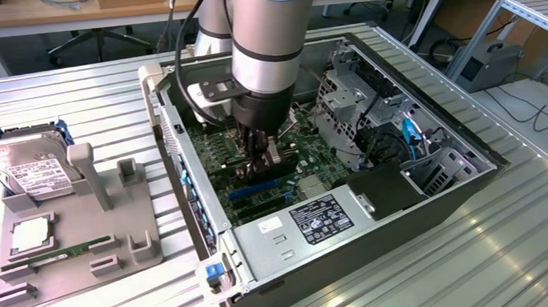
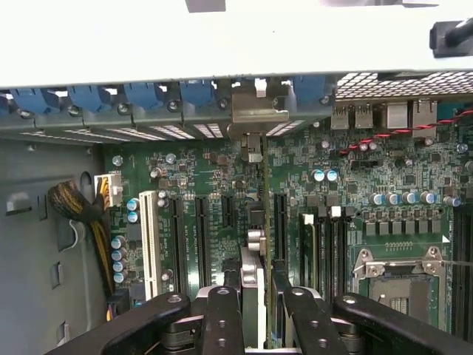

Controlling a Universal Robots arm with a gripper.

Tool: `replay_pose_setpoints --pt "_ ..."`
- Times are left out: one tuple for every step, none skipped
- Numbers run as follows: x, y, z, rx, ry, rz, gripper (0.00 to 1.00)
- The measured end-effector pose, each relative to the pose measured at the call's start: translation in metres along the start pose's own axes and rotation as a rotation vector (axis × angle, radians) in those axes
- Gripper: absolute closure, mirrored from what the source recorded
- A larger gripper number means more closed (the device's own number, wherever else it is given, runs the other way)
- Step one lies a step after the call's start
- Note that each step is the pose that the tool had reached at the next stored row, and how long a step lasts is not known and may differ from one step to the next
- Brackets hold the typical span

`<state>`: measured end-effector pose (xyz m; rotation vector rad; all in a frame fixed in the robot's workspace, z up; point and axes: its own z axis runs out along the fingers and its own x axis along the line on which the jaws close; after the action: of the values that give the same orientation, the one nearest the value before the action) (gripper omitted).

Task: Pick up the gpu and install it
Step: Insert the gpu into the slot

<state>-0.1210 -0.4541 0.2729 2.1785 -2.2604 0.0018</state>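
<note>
- The gpu (image 2: 264, 222) stands on edge inside the open computer case (image 1: 463, 186), seen edge-on in the wrist view as a thin vertical line at lower centre of the frame, running up to its pale metal bracket (image 2: 251, 118) at the rear slot openings.
- The hand (image 2: 255, 310) is clenched on the gpu: its two dark fingers (image 2: 222, 318) sit on either side of the card's top edge at the bottom centre of the wrist view.
- In the exterior view the hand (image 1: 260, 161) is low in the case at frame centre, just above the green motherboard (image 1: 302, 152), with the arm (image 1: 268, 41) dropping from the upper centre.
- Judgement: pick-up is done and the card is lined up over an expansion slot, bracket at the rear wall. Whether it is fully seated I cannot tell; release is not yet done.
- Outward: a grey parts holder (image 1: 72, 241) at lower left of the exterior view on the slatted metal surface (image 1: 83, 100) carries a hard drive (image 1: 31, 170) and a green memory stick (image 1: 59, 253).
- A blue slot (image 1: 253, 190) lies near the hand.
</note>
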Motion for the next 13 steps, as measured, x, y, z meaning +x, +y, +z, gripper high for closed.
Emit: replay_pose_setpoints --pt "0.0000 0.0001 0.0002 0.0000 0.0001 0.000 0.73" --pt "0.0000 0.0002 0.0004 0.0000 0.0001 0.000 0.73" --pt "0.0000 0.0003 0.0006 0.0000 0.0001 0.000 0.73" --pt "0.0000 0.0003 0.0007 0.0000 0.0001 0.000 0.73" --pt "0.0000 0.0003 0.0008 0.0000 0.0001 0.001 0.73" --pt "0.0000 0.0004 0.0009 0.0000 0.0001 0.002 0.73" --pt "0.0000 0.0004 0.0010 0.0000 0.0001 0.004 0.73" --pt "0.0000 0.0004 0.0010 0.0000 0.0001 0.006 0.73" --pt "0.0000 0.0004 0.0011 0.0000 0.0001 0.007 0.73" --pt "0.0000 0.0004 0.0011 0.0000 0.0001 0.007 0.73" --pt "0.0000 0.0005 0.0012 0.0000 0.0001 0.007 0.73" --pt "0.0000 0.0007 0.0012 0.0000 0.0000 0.008 0.73" --pt "0.0000 0.0012 0.0014 0.0001 -0.0002 0.008 0.73"
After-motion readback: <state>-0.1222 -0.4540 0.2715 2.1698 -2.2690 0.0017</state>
